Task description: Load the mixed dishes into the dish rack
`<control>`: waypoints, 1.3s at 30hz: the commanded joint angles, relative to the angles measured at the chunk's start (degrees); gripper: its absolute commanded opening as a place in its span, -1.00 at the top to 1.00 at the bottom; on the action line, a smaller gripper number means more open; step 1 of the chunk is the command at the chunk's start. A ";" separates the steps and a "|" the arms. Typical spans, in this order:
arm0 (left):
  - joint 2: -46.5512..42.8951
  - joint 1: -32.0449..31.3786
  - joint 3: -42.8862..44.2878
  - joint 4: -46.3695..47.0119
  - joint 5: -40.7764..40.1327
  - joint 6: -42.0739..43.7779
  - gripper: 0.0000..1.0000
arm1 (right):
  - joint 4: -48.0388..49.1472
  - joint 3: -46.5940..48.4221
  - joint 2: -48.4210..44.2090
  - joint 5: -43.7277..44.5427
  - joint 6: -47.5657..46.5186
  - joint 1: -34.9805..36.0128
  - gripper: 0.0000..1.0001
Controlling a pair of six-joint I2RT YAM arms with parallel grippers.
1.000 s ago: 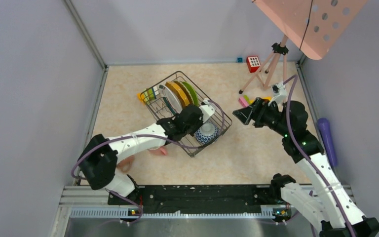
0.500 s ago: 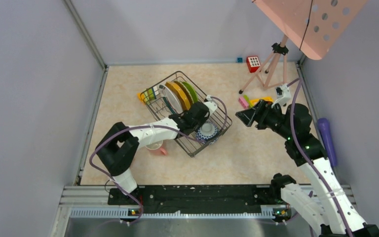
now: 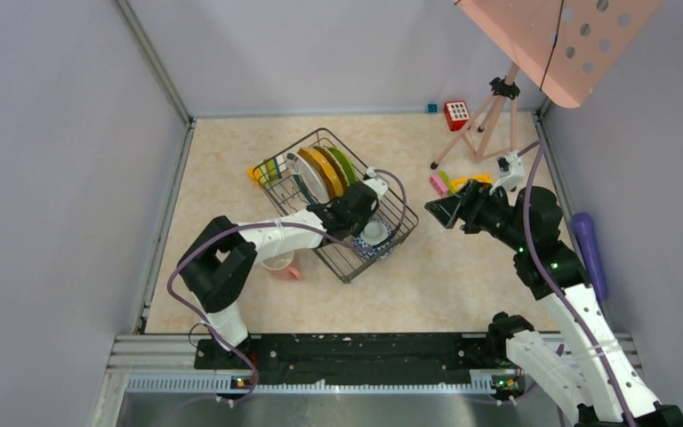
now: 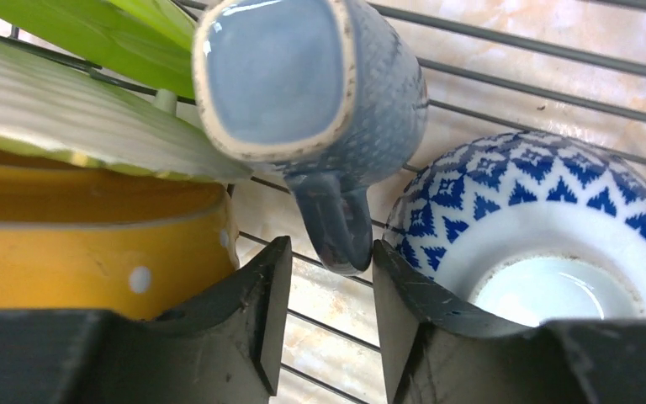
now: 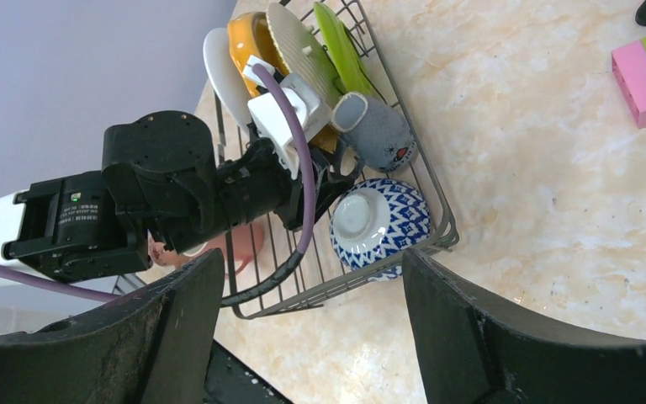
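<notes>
Between the parted fingers of the left gripper (image 4: pixel 330 257), the handle (image 4: pixel 336 227) of the grey-blue mug (image 4: pixel 303 84), pointing straight back at the pincer and not visibly pinched. Lies tipped on its side inside the dish rack (image 4: pixel 538 50), just ahead of the fingertips, with the rounded-square base turned toward the wrist camera and the long axis running away to the right toward the mouth. Textured grey-blue outside, smooth paler blue underside, speckled bare rim. Just left of the pincer, the yellow-orange dotted plate (image 4: pixel 92 236) on edge, and the lime green plate (image 4: pixel 92 25) farther ahead on that side. Just right, the blue-white patterned bowl (image 4: pixel 547 219), patterned outside and pale foot ring facing up. Behind the pincer, outside the rack and beside the left forearm, a pink mug (image 3: pixel 280 262). Past the mug, dark rack wires over a beige marbled tabletop (image 3: pixel 462 285). Well off to the right, clear of the rack, the right gripper (image 5: pixel 311 269), jaws spread wide, holding nothing. Farther still, coloured toy blocks (image 5: pixel 639 80), a tripod (image 3: pixel 489 116), and grey walls (image 3: pixel 320 53).
</notes>
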 commanded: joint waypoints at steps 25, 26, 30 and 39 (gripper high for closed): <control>-30.84 9.85 4.68 -44.09 -5.26 -33.77 -0.13 | 1.28 -0.71 0.74 -1.97 -0.25 -0.77 -0.50; -33.23 13.10 2.30 -42.91 -2.71 -34.49 -0.15 | 1.63 -0.89 0.73 -2.30 -0.18 -0.75 -0.50; -42.36 25.83 -7.26 -36.43 3.97 -35.23 -0.30 | 2.87 -1.13 1.16 -3.93 0.34 -0.81 -0.50; -41.47 39.01 -9.25 -49.18 -4.87 -49.91 -0.29 | 4.14 -1.19 3.26 -7.73 1.80 -0.85 -0.50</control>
